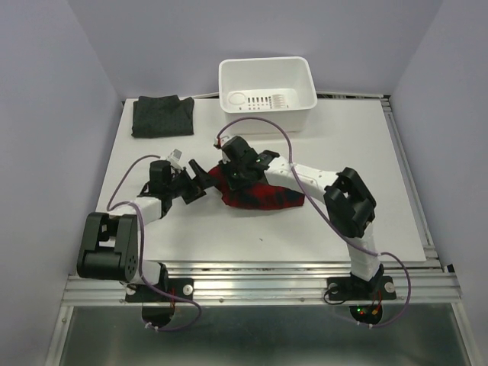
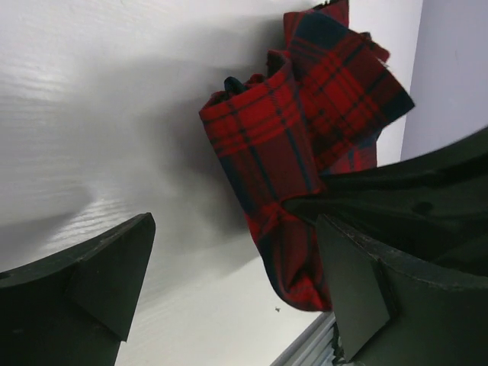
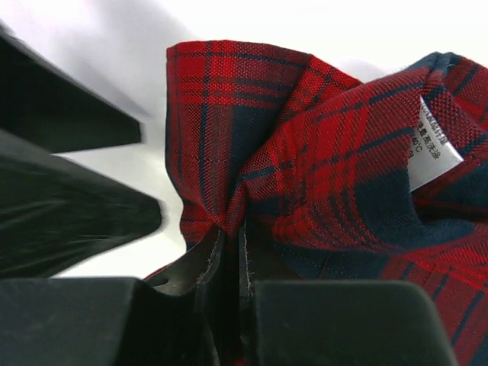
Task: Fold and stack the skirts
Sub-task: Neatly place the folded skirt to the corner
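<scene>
The red-and-navy plaid skirt (image 1: 259,195) lies crumpled at the table's middle. My right gripper (image 1: 231,169) is shut on a pinch of its left edge; the right wrist view shows the plaid cloth (image 3: 305,152) bunched between the nearly closed fingers (image 3: 259,320), with a white label (image 3: 435,145) showing. My left gripper (image 1: 200,180) is open and empty just left of the skirt; the plaid skirt (image 2: 297,152) hangs ahead between its spread fingers (image 2: 99,282). The dark grey skirt (image 1: 161,116) lies folded at the back left.
A white plastic tub (image 1: 267,85) stands at the back centre of the white table (image 1: 358,168). The table's metal front rail (image 1: 259,286) runs along the near edge. The two grippers are close together at the skirt's left end.
</scene>
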You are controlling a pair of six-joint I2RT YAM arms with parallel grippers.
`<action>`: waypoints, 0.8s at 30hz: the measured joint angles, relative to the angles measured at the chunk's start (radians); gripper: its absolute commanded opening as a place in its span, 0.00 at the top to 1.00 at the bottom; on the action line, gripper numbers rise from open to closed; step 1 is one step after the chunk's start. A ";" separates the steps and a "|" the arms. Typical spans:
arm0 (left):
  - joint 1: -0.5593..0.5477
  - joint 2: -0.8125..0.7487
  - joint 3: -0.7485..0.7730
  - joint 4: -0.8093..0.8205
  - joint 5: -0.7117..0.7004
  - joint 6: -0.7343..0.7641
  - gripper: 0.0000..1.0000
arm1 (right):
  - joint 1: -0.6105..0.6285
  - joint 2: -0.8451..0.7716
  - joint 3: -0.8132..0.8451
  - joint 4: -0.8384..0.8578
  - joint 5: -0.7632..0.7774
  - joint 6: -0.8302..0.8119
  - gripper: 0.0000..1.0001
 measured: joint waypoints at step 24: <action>-0.060 0.293 -0.101 0.576 0.188 -0.356 0.13 | -0.100 -0.008 -0.067 0.016 -0.174 0.053 0.23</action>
